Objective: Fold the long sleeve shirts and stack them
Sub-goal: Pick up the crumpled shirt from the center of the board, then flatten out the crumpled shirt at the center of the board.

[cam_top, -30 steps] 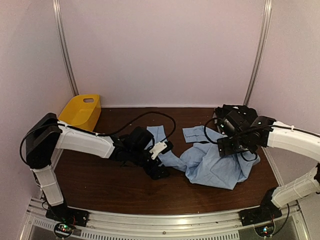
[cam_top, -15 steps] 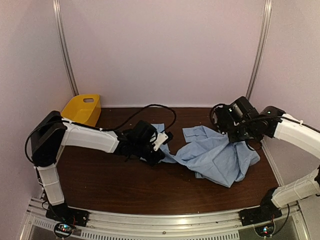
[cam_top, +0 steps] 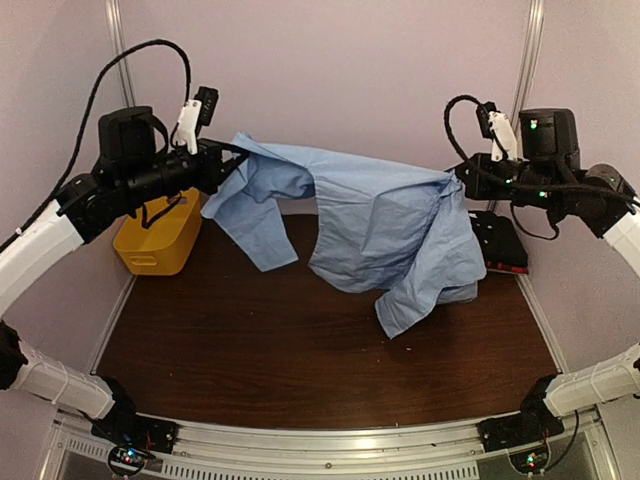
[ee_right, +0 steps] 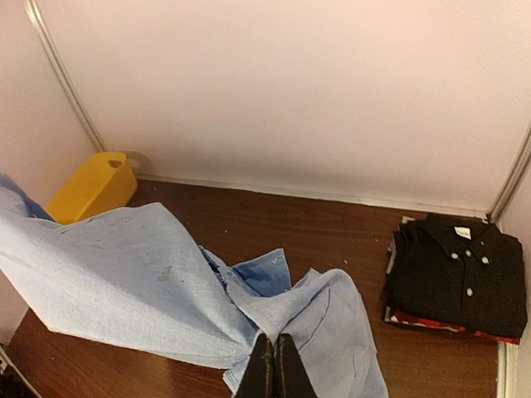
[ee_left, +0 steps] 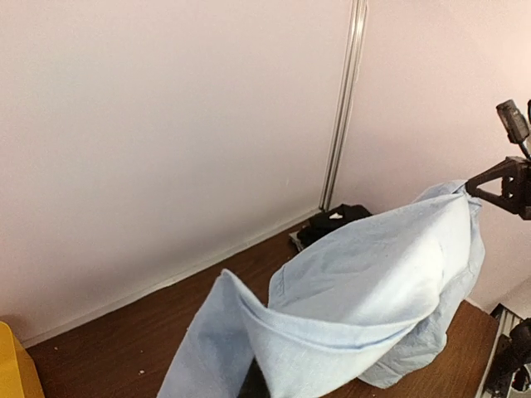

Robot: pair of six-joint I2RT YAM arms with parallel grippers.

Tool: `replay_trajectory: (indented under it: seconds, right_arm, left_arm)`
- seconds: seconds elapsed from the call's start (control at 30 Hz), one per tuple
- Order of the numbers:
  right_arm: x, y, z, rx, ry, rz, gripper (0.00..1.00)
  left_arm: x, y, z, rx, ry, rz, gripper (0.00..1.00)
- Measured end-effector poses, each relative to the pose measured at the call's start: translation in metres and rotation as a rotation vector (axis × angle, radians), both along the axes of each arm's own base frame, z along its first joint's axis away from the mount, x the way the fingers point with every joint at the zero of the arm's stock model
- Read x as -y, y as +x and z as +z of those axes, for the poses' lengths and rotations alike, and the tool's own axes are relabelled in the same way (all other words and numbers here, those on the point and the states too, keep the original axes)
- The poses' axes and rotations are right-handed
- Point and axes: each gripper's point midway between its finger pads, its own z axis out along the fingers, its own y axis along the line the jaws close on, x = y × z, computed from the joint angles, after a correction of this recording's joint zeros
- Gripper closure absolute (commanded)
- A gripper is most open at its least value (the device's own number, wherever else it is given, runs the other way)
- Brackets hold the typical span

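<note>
Both jaws pinching light blue shirt (cam_top: 380, 215), stretched between, airborne

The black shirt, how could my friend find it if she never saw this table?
Look at the brown table, then at its far right corner. A folded black shirt lies there on a red-edged one. It is dark with pale buttons, unlike the light blue shirt held up in the air.

Soft, even light is filling my 3 pics; walls (cam_top: 330, 90) are glowing pinkish. My top cam is bending the wall rails (cam_top: 533, 40) near the edges.
</note>
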Motion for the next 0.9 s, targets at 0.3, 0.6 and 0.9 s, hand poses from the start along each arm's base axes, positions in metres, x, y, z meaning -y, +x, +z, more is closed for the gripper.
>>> replay_trajectory:
  seconds: [0.3,0.6,0.9]
  right_arm:
    - [-0.045,-0.018,0.05,0.106,0.113,0.28,1.0]
    - [-0.072,-0.036,0.04,0.067,0.119,0.476,1.0]
    - [-0.018,0.033,-0.012,-0.054,-0.006,0.161,0.97]
  left_arm:
    - [-0.039,-0.036,0.087,0.139,-0.088,0.032,1.0]
    - [-0.051,-0.045,0.103,0.179,-0.086,0.05,1.0]
    - [-0.002,-0.041,0.069,0.078,-0.028,-0.141,1.0]
